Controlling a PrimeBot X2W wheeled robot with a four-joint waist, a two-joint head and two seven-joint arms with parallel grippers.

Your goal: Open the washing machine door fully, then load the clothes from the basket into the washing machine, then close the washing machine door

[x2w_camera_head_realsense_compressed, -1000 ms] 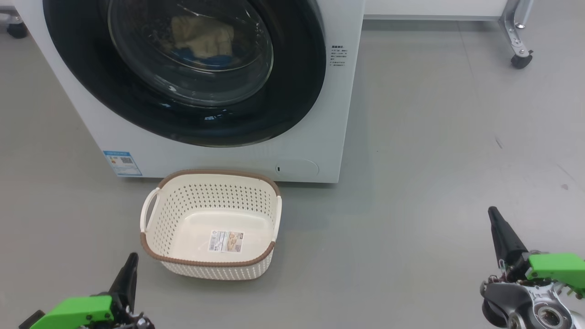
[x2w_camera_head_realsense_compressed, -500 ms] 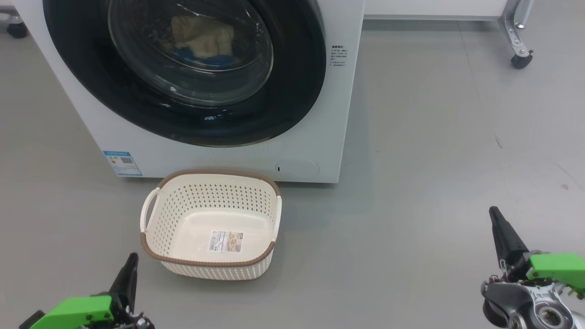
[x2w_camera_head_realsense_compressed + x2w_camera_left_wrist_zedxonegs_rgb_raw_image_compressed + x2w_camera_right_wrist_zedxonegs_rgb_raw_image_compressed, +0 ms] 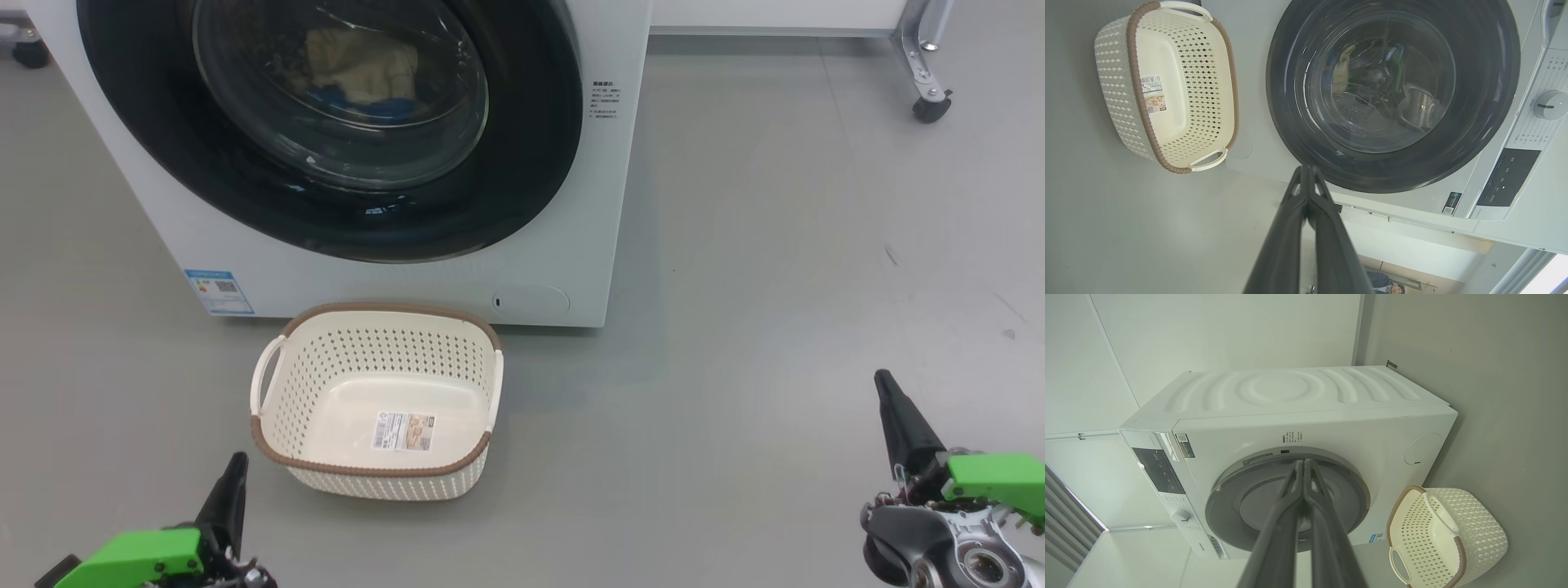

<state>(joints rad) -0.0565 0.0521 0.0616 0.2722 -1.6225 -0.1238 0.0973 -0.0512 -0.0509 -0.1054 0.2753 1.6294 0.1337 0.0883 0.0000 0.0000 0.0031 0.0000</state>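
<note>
I read washing machine door (image 3: 343, 122) shut, upper left of frame; clothes (image 3: 359, 69) behind its glass. basket (image 3: 384, 339) empty, lower centre. Clenched, empty: left pincer (image 3: 1306, 173), right pincer (image 3: 1303, 465). I judge task complete.

We note a grey floor (image 3: 775, 286), smooth, with a few dark specks. Standing on it are the washing machine (image 3: 608, 204) and, just in front of its lower edge, the basket (image 3: 375, 482), upright. Far right is a metal leg on a black caster (image 3: 931, 106). Far left is what may be another wheel (image 3: 28, 53).
</note>
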